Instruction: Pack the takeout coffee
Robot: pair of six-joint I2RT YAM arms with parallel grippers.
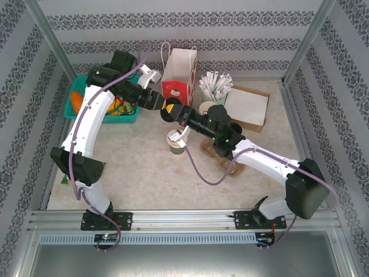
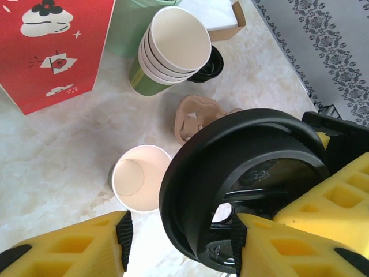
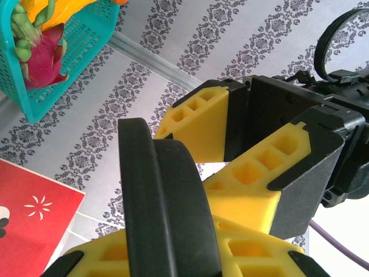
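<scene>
The takeout coffee cup (image 1: pixel 177 142) stands uncapped on the bench (image 1: pixel 144 173), near the middle and apart from the gift bag (image 1: pixel 179 78). The left wrist view looks straight down its cream paper wall to the round base.

Its black lid (image 3: pixel 167 213) is off the cup and up in the air. The right fingers (image 3: pixel 253 254) are closed narrowly on it, edge-on to that camera. The left fingers (image 2: pixel 63 251) stand partly open, facing the lid's flat side. One pad is clear of the rim, with the cup showing through the gap. Whether the other pad touches the lid cannot be told.

A teal lattice basket (image 1: pixel 70 98) at the far left holds fruit. The top view gives an orange piece, and the right wrist view adds a pink dragon fruit (image 3: pixel 43 55) with green tips.

The left wrist view shows a tilted stack of nested paper cups (image 2: pixel 173 43), green outside and white inside. A second black lid (image 2: pixel 212 63) lies against the stack, and a moulded brown pulp carrier (image 2: pixel 199 115) sits just beyond the held lid.

From above, white sticks (image 1: pixel 216 85) fan out beside a shallow cardboard box (image 1: pixel 256 91) with a white sheet in it.

The gift bag is glossy red below and white above, with cord handles. What it holds cannot be made out. The fingers are blocky yellow foam with black backing, and the bench is pale and marbled.
</scene>
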